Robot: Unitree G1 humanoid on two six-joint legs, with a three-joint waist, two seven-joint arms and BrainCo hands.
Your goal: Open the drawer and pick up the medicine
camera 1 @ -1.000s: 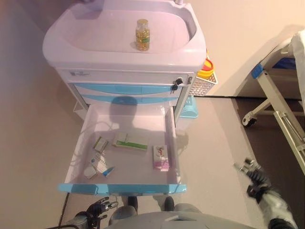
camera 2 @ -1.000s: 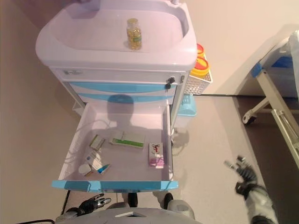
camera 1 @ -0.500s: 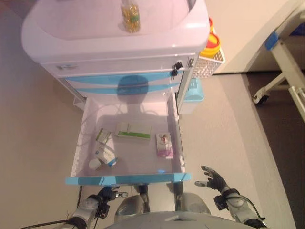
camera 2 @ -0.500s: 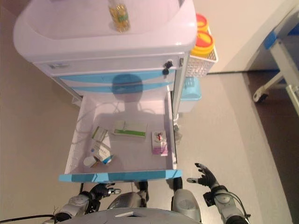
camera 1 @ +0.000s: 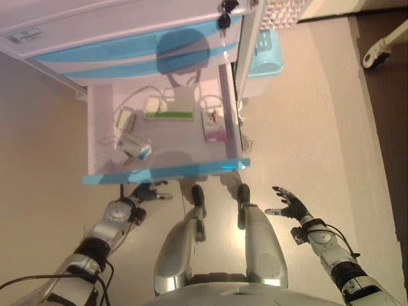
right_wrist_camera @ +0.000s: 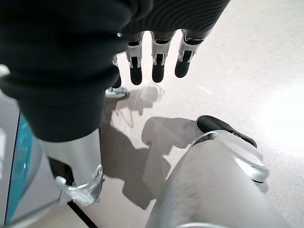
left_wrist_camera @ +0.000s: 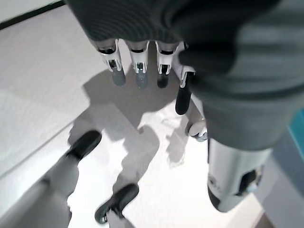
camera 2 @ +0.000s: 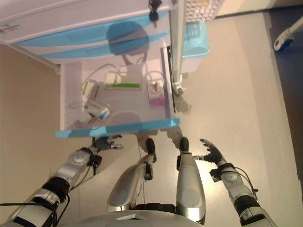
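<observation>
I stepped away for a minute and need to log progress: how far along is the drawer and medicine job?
The opening looks done: the drawer is pulled out, with medicine boxes lying inside. Nothing is in hand: the left hand hangs below the drawer's blue front, the right hand is open over the floor beside it, both empty. Left: reaching in and picking up the medicine.

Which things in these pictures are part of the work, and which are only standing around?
Part of the work:
open white drawer with blue front
pink-and-white medicine box
green-and-white flat box
left hand
right hand

Only standing around:
white mesh basket
light blue bin
</observation>
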